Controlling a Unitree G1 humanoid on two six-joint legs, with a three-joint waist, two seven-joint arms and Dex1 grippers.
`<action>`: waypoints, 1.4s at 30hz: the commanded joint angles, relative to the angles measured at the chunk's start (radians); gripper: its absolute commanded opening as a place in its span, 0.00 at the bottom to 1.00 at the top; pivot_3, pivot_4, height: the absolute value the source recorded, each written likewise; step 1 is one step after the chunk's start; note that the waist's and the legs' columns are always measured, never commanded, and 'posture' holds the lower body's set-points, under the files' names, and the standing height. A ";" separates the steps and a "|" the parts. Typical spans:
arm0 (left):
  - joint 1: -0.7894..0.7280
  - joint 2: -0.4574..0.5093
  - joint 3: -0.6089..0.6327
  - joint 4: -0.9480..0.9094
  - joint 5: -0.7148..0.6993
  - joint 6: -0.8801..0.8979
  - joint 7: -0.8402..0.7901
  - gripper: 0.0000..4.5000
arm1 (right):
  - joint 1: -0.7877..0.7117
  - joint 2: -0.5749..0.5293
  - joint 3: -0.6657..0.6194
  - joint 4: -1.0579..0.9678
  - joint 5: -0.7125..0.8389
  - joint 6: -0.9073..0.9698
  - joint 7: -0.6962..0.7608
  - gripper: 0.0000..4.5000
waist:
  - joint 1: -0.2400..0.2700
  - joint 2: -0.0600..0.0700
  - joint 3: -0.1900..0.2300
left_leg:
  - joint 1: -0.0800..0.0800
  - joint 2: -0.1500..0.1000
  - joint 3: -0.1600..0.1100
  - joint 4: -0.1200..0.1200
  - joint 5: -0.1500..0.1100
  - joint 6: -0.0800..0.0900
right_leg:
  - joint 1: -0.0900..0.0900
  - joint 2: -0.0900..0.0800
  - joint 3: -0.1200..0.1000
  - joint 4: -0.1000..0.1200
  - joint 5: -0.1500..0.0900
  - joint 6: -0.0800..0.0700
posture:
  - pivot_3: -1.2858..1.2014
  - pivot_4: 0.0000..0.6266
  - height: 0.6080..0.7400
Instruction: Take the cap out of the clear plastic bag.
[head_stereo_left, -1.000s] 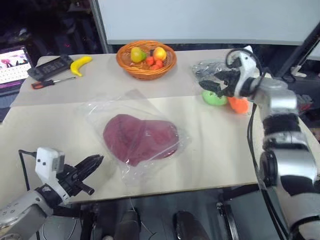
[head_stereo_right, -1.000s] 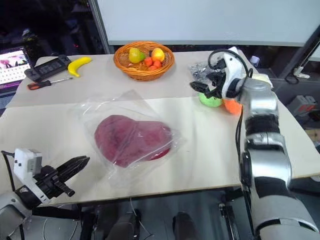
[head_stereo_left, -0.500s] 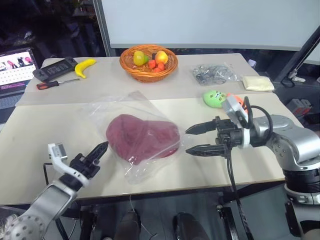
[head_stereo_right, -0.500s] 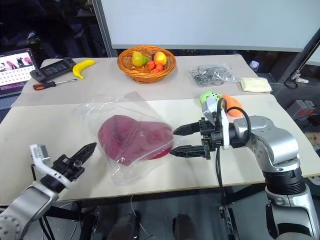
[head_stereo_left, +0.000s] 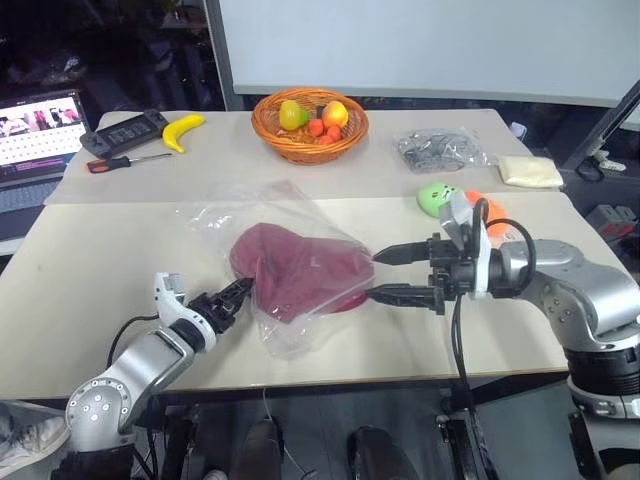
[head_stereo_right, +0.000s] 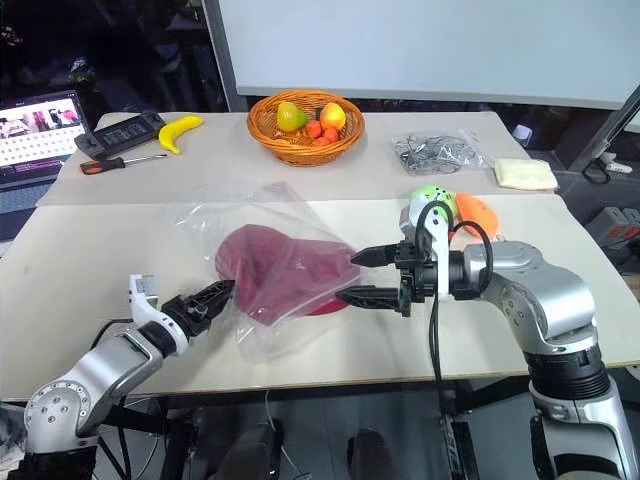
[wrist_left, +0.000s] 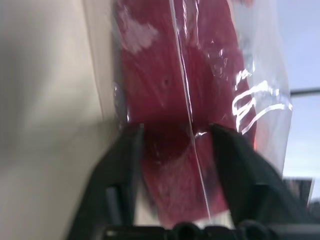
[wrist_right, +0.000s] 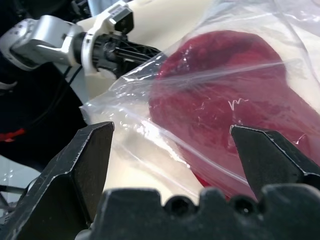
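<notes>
The maroon cap (head_stereo_left: 300, 272) lies inside the clear plastic bag (head_stereo_left: 225, 215) in the middle of the table. My left gripper (head_stereo_left: 234, 298) is at the bag's near left edge, open. In the left wrist view its fingers (wrist_left: 126, 150) stand on either side of the bag's edge (wrist_left: 220, 55), with the cap (wrist_left: 165, 90) showing behind the film. My right gripper (head_stereo_left: 376, 276) is wide open at the bag's right edge, fingertips level and pointing at the cap. In the right wrist view the bag (wrist_right: 150, 135) and cap (wrist_right: 225, 100) sit between its fingers (wrist_right: 87, 155).
At the back stand a fruit basket (head_stereo_left: 268, 127), a banana (head_stereo_left: 188, 128), a screwdriver (head_stereo_left: 125, 162), a black handheld device (head_stereo_left: 125, 132) and a laptop (head_stereo_left: 35, 125). To the right are a small clear bag of grey parts (head_stereo_left: 440, 150), a green plush (head_stereo_left: 435, 197), an orange plush (head_stereo_left: 492, 218) and a yellow cloth (head_stereo_left: 530, 172).
My right gripper swung from beside the plush toys to the bag's right edge, then held still. My left gripper advanced to the bag's left edge, rolled and opened.
</notes>
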 joint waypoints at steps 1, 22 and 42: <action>-0.040 -0.009 -0.012 0.003 -0.022 0.004 -0.021 0.87 | -0.003 0.006 -0.007 -0.024 0.000 -0.033 -0.023 1.00 | 0.000 0.000 0.000 | 0.000 0.000 0.000 0.000 0.000 0.000 | 0.000 0.000 0.000 0.000 0.000 0.000 | 0.52 0.24 1.00; -0.282 -0.328 -0.046 0.342 0.144 0.006 -0.056 0.99 | -0.033 0.021 -0.028 0.013 0.007 -0.065 -0.062 1.00 | 0.024 -0.001 0.000 | -0.001 -0.002 -0.001 0.003 0.000 0.000 | 0.002 -0.001 0.000 -0.002 0.002 0.003 | 0.52 0.24 1.00; -0.243 -0.311 -0.032 0.296 0.243 0.050 -0.051 0.99 | -0.066 0.051 0.000 0.046 -0.003 -0.082 -0.072 1.00 | 0.013 -0.001 -0.001 | -0.001 -0.002 -0.001 0.002 0.000 0.000 | 0.002 -0.001 0.000 -0.004 0.002 0.004 | 0.52 0.24 1.00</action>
